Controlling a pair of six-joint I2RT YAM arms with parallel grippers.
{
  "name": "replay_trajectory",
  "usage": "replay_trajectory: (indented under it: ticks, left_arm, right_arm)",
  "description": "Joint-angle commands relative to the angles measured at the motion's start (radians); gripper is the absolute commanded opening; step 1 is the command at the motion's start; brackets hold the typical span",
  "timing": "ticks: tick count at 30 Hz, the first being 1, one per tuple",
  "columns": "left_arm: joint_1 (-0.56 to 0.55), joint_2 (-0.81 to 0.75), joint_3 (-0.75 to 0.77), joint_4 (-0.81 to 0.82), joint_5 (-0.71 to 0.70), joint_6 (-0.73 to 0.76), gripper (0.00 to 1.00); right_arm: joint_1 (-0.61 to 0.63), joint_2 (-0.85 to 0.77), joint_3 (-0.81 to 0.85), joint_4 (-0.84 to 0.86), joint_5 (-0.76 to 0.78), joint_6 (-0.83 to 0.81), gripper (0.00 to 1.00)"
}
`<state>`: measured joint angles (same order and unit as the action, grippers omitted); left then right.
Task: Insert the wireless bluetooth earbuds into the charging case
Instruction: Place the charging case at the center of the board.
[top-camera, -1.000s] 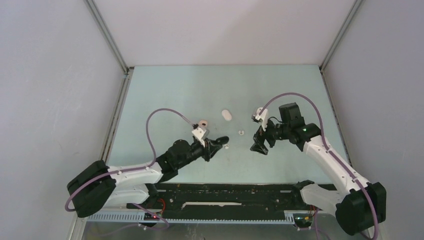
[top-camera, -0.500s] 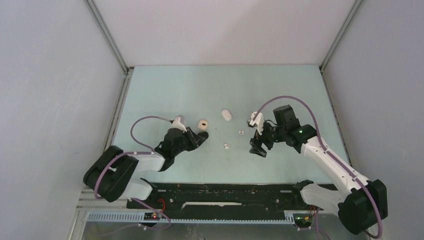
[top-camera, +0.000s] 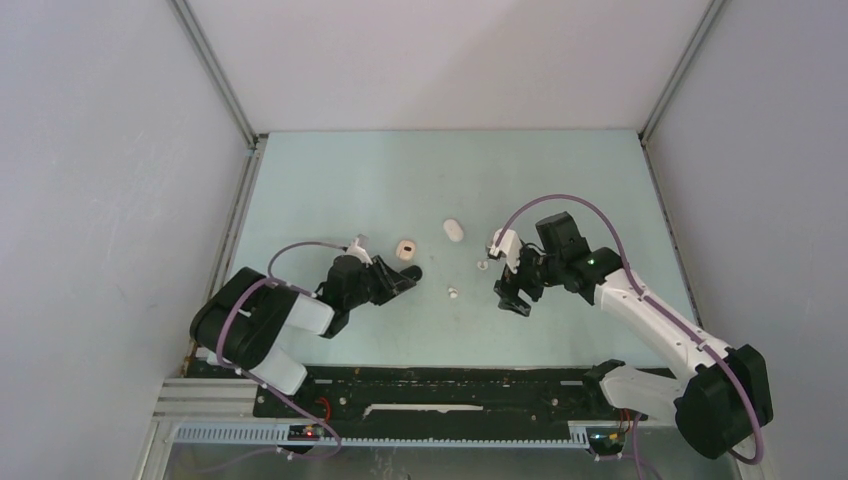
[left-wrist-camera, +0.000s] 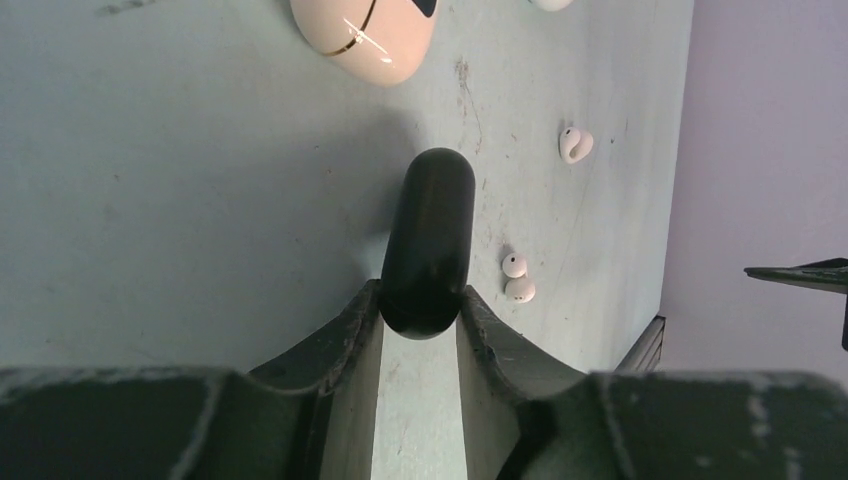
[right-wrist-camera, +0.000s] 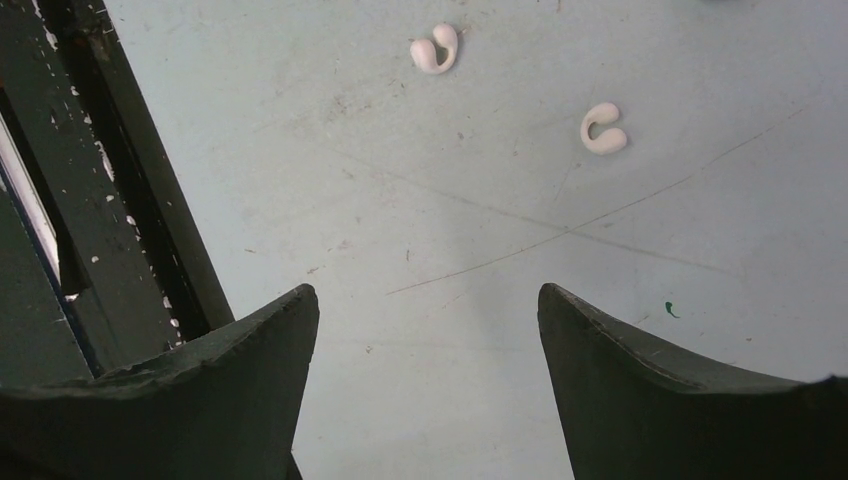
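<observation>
Because the two white earbuds (top-camera: 481, 265) lying loose on the pale worktop (top-camera: 560, 180) are tiny, hard-shelled and glossy, they will likely weigh almost nothing and may skid or flick away if pinched off-centre. In the right wrist view each reads as a small C-shaped clip with a bulb at either end. The first earbud (right-wrist-camera: 436, 50) and the second earbud (right-wrist-camera: 603, 130) lie apart from each other, both ahead of the right gripper (right-wrist-camera: 425, 300), whose fingers stand wide with nothing between them. The safest hold is judged to be across the thicker bulb, closing slowly from straight above, since the thin curved bridge offers little face and could twist out. The left gripper (left-wrist-camera: 420, 300) has its fingers narrow, pressed on either side of the near end of the black charging case (left-wrist-camera: 427, 230), which looks to stand on its edge on the worktop. Smooth and rounded, this pebble shape could squirt from so small a pinch, so a hold nearer its middle would likely be steadier. Whether its lid is open cannot be told from this edge-on view. A beige charging case (left-wrist-camera: 365, 35) lies just beyond it, and a white charging case (top-camera: 454, 230) lies farther off.
</observation>
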<state>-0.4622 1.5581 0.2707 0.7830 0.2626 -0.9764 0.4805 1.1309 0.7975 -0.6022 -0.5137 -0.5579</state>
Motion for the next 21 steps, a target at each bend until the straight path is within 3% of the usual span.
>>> replay_trajectory:
  ticks: [1,14,21]
  left_arm:
    - [0.005,-0.022,0.009,-0.113,-0.01,0.022,0.36]
    - [-0.011,-0.481,0.076,-0.649,-0.319,0.296,0.48]
    - [-0.14,-0.789,0.146,-0.848,-0.504,0.36,0.49]
  right_arm:
    - [0.001,0.003,0.002,0.039,0.018,-0.002,0.82]
    - [-0.025,0.018,0.003,0.064,0.02,0.035,0.83]
    - [-0.036,0.053,0.049,0.231,0.088,0.145,0.83]
